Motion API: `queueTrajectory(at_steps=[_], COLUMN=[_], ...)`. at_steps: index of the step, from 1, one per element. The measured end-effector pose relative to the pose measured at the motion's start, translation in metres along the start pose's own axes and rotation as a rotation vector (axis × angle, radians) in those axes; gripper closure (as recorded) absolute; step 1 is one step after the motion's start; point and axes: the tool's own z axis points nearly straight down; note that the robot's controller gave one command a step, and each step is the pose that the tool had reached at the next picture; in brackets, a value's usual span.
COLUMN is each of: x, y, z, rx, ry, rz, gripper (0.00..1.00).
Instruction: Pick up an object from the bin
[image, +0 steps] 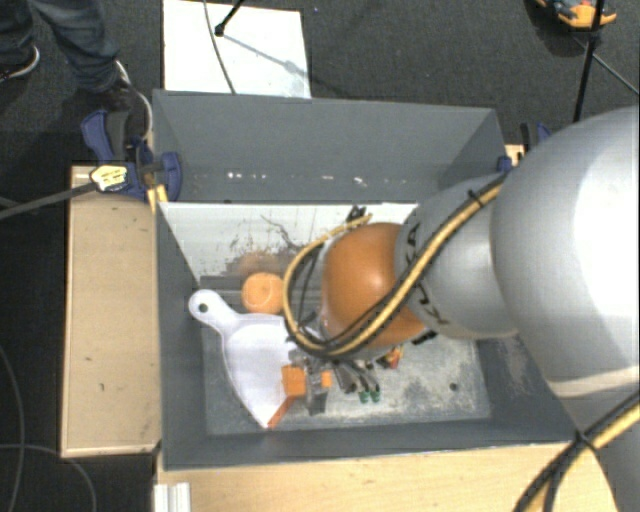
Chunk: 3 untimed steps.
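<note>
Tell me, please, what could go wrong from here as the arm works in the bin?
The end effector sits at the edge of the white scoop, beside a small orange piece; it might shove or tip the scoop rather than lift anything. The orange ball lies close beside the scoop and could roll if the scoop shifts. Things under the arm are hidden, so a collision cannot be ruled out.

So the grey sheet-metal bin (330, 150) has a floor speckled with pale scuffs. In it there's a white plastic scoop (250, 355), a round orange ball (262, 292), a small orange block (293, 380) and some dark bits with green tips (368, 396). Robot side: glossy orange dome-shaped wrist cover (365, 280), black and yellow cables (440, 240), silver-grey arm (570, 240)
</note>
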Motion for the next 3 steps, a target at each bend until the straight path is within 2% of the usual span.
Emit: queueTrajectory(at_steps=[1,2,3], x=[-0.004,-0.004,-0.005], y=[-0.046,-0.046,-0.042], z=[-0.099,-0.099,-0.134], rx=[0.001,0.001,0.001], ry=[-0.013,-0.013,-0.009], rz=[-0.056,-0.056,-0.059], gripper=[1.00,1.00,1.00])
